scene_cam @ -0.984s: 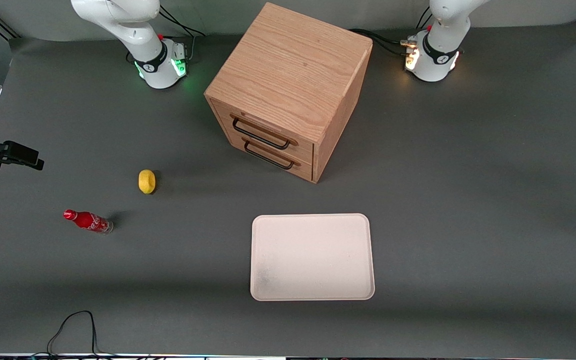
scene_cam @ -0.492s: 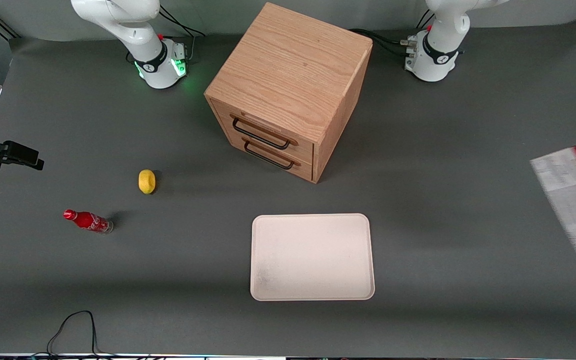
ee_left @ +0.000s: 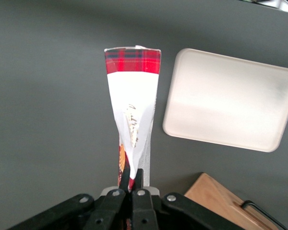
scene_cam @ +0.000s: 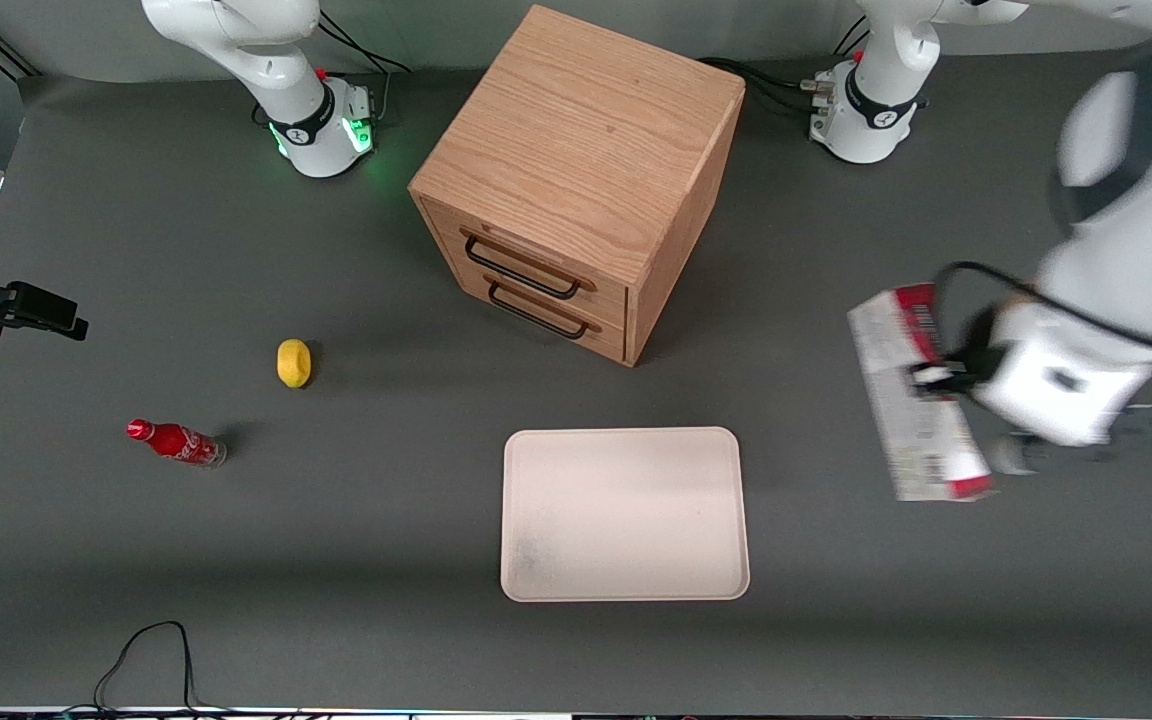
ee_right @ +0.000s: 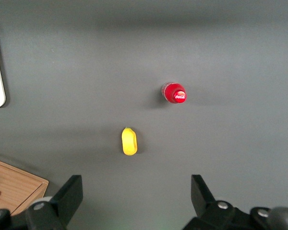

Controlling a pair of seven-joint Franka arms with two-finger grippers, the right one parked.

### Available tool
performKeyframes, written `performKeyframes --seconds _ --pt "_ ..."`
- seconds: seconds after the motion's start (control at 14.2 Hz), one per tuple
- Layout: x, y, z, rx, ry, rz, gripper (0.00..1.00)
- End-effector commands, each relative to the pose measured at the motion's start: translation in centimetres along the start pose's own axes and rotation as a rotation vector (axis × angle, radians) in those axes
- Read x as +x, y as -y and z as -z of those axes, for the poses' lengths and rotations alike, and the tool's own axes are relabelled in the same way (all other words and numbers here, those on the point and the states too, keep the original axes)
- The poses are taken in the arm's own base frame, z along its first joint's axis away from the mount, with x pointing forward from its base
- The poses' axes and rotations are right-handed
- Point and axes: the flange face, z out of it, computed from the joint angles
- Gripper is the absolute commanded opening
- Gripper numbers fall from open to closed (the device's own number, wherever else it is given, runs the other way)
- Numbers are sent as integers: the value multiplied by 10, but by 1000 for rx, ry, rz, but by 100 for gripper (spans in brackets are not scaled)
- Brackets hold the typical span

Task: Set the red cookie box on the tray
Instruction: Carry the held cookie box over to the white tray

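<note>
Toward the working arm's edge of the bench, my gripper (scene_cam: 936, 378) is clamped on the red cookie box (scene_cam: 916, 405), which has swung in from the edge toward the tray (scene_cam: 624, 515); I judge it must still go farther across before lowering.

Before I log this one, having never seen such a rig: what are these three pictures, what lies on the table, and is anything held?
Two robot arms stand at a grey table; only one works. The front view looks down from across the table. There the working arm's gripper is shut on the red cookie box, carried in the air beside the tray, toward the working arm's end. The left wrist view looks down past that gripper along the box, with the empty tray nearby. The right wrist view comes from the parked arm. A wooden drawer cabinet, a lemon and a small cola bottle also sit on the table.
</note>
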Motion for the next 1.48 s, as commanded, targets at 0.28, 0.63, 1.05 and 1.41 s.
performKeyframes --seconds 0.28,0.63,1.05,1.41 --pt "-11 -66 -17 -61 -77 -93 0" --pt "14 -82 -99 -49 -57 -76 0" --pt "25 -110 -223 10 -125 -80 0" --pt "35 -110 -285 36 -133 -78 0"
